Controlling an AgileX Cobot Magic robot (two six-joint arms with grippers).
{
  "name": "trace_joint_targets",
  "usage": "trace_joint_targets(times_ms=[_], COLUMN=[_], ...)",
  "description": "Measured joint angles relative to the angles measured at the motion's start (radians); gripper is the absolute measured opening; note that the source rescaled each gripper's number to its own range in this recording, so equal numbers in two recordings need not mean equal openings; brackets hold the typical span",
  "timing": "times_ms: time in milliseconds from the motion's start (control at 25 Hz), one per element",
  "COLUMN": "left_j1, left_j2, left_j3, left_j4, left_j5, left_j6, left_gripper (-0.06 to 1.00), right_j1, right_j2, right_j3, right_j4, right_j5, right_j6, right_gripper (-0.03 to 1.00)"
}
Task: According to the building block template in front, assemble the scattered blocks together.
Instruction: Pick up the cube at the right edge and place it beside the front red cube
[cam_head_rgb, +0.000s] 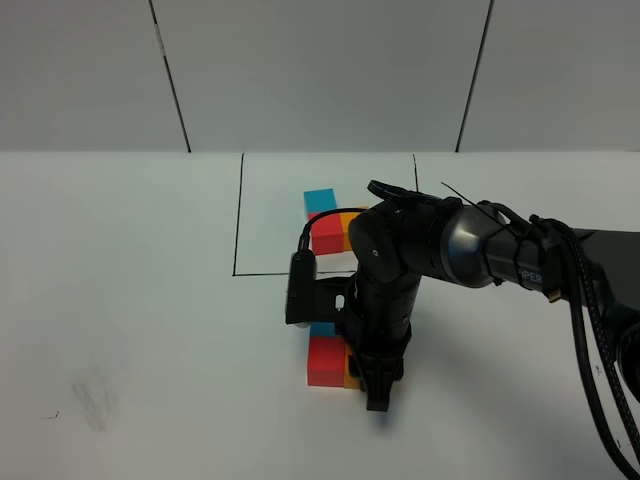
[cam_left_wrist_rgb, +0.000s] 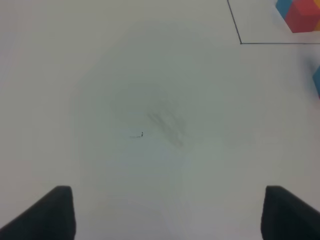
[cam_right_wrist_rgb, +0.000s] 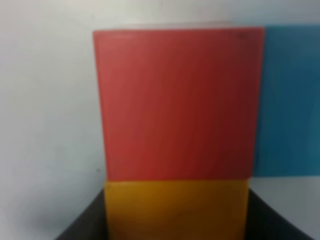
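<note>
The building block template sits inside a thin black frame (cam_head_rgb: 240, 215): a blue cube (cam_head_rgb: 320, 200), a red cube (cam_head_rgb: 326, 237) and an orange cube (cam_head_rgb: 350, 224) in an L. Nearer the front, the scattered red block (cam_head_rgb: 324, 361), orange block (cam_head_rgb: 351, 375) and blue block (cam_head_rgb: 322, 329) lie pressed together, partly hidden by the right arm. My right gripper (cam_head_rgb: 372, 385) reaches down onto them. In the right wrist view its fingers (cam_right_wrist_rgb: 272, 217) flank the orange block (cam_right_wrist_rgb: 175, 210), with the red block (cam_right_wrist_rgb: 177, 105) beyond and the blue block (cam_right_wrist_rgb: 290, 100) beside it. My left gripper (cam_left_wrist_rgb: 167, 215) is open and empty over bare table.
The white table (cam_head_rgb: 130, 300) carries a faint grey smudge (cam_head_rgb: 95, 400), which also shows in the left wrist view (cam_left_wrist_rgb: 167, 125). The left wrist view catches the frame corner (cam_left_wrist_rgb: 241, 43) and the template's red cube (cam_left_wrist_rgb: 302, 15). The right arm's cables (cam_head_rgb: 590, 340) hang at right.
</note>
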Motion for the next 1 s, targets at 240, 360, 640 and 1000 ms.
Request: trace_joint_targets(times_ms=[240, 360, 640, 1000], left_j1=[0.0, 0.0, 0.0, 0.0], left_j2=[0.0, 0.0, 0.0, 0.0], left_j3=[0.0, 0.0, 0.0, 0.0], left_j4=[0.0, 0.0, 0.0, 0.0], left_j5=[0.0, 0.0, 0.0, 0.0], left_j6=[0.0, 0.0, 0.0, 0.0], left_gripper=[0.79, 0.79, 0.79, 0.79], right_j1=[0.0, 0.0, 0.0, 0.0], right_j2=[0.0, 0.0, 0.0, -0.002], right_j3=[0.0, 0.0, 0.0, -0.048], right_j4=[0.0, 0.0, 0.0, 0.012], right_j5=[0.0, 0.0, 0.001, 0.116], right_j6=[0.0, 0.0, 0.0, 0.012], right_gripper=[0.2, 0.2, 0.21, 0.24])
